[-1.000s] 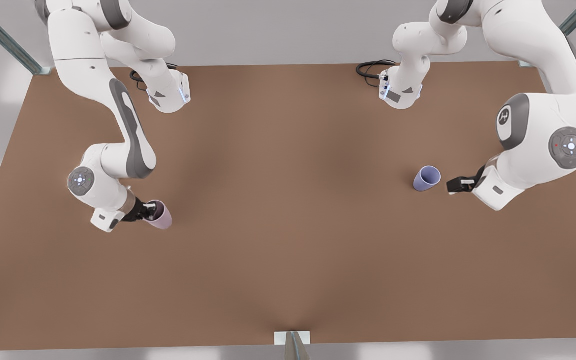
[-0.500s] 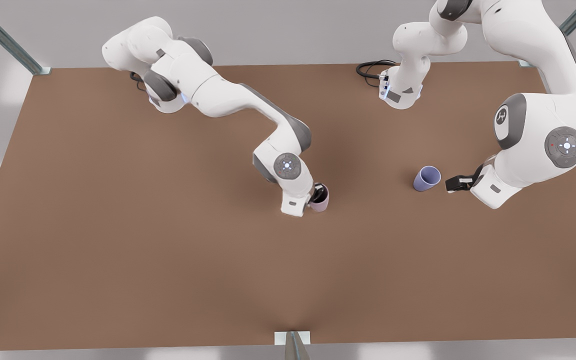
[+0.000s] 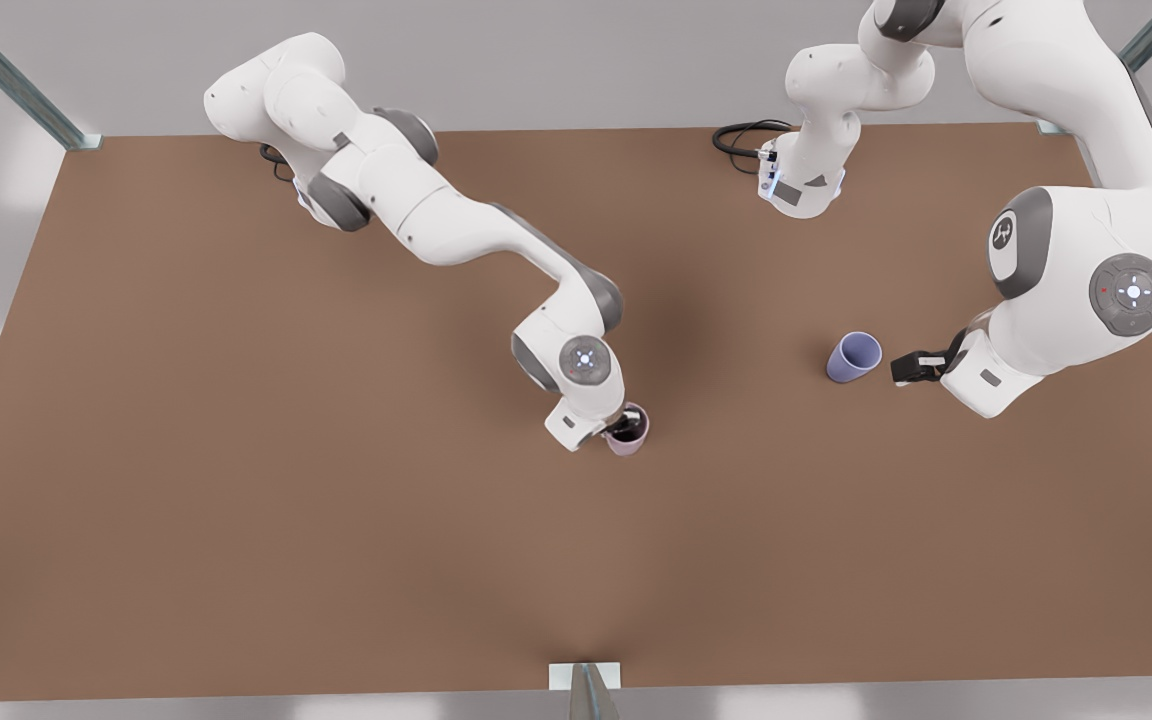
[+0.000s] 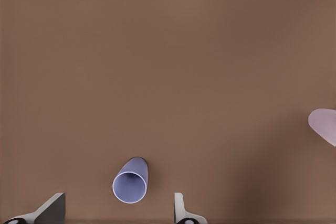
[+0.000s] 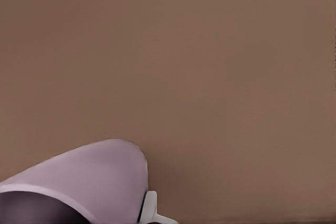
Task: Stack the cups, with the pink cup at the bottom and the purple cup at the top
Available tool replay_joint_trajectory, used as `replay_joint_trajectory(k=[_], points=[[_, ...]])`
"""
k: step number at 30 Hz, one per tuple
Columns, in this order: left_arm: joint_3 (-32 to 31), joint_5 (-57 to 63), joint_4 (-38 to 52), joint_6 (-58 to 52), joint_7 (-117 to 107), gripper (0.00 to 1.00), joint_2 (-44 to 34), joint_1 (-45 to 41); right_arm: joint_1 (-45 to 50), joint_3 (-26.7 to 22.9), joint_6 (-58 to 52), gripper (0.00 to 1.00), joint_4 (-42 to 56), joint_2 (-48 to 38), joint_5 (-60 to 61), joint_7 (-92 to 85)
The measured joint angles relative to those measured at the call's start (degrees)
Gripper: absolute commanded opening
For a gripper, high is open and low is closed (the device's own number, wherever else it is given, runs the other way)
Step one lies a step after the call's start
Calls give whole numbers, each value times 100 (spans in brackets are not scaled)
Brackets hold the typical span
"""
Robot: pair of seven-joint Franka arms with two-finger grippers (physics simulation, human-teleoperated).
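Front view surface: brown table (image 3: 236, 520), grey wall behind.
Cups: two, pink cup (image 3: 628, 436), purple cup (image 3: 853, 357).
Right gripper (image 3: 622, 424): pinching pink cup rim.
Left gripper (image 3: 908, 368): fingers spread, beside purple cup.

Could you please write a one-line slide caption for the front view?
Right tool grips the pink cup at table centre; left tool waits open beside the purple cup.

Even, soft, diffuse light; no hard highlights, no glare. Table (image 3: 236, 450) matte brown, brighter toward 9 and 3 o'clock edges in front view, darker band down centre. Broad soft shadow on table around 12 to 1 o'clock of pink cup (image 3: 628, 432); faint shadow beside purple cup (image 3: 853, 357). White arm shells evenly lit, gentle shading underneath. Wrist views flat-toned, slightly soft; pink cup (image 5: 84, 182) close to lens, edges smooth, inside dark. No visible edge distortion.
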Motion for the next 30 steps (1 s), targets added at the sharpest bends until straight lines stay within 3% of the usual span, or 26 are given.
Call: replay_joint_trajectory(k=[3,5,6,8,14,20,25,28,30], points=[[2,1,-234,33,1,100,-129,7,14,3,-4,21,135,150,-8,336],[51,1,-1273,278,3,100,-714,-8,23,1,4,23,173,218,-10,533],[92,1,-1876,452,4,100,-1054,-13,25,1,11,31,180,242,-12,625],[133,-6,-3028,872,6,100,-1623,20,26,1,33,37,177,265,-2,794],[259,-36,-4943,2419,11,100,-1895,27,47,7,161,37,155,354,31,1203],[563,-56,-5380,3526,17,100,-1577,-119,31,9,100,55,154,215,71,1494],[638,-63,-5532,4013,24,100,-1468,-6,13,9,-42,56,45,-84,133,1666],[710,-64,-5557,4161,28,100,-1388,34,-81,21,-147,58,-245,-616,196,1734],[739,-65,-5703,4279,31,100,-1363,77,-456,20,-212,59,-1327,-1659,368,1693]])
